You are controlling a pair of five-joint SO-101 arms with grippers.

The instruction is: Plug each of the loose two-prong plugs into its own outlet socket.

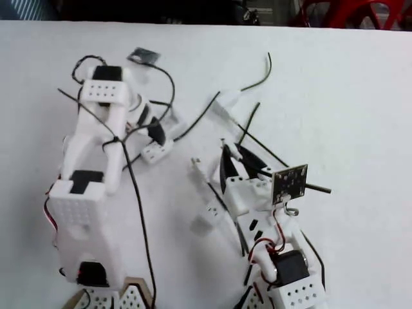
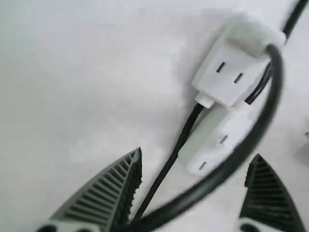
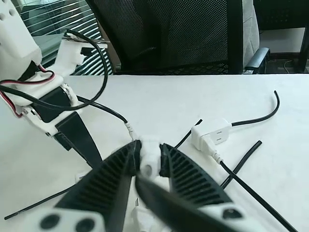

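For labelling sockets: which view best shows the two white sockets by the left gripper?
Left wrist view: the sockets lie just ahead of the open left gripper, slot faces plain. The high view shows them as one small white block, slots unreadable. The right wrist view shows that arm side-on; sockets too unclear to tell.

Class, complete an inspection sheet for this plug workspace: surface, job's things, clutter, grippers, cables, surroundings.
Surface: white table.
Job's things: one socket against a second socket; white plug; third socket farther out.
Clutter: small dark object near the table's far edge.
Grippers: left gripper open over the two sockets; right gripper shut on the white plug.
Cables: black cable looped across the left gripper's gap; loose black leads on the table.
Surroundings: mesh chair, blinds.
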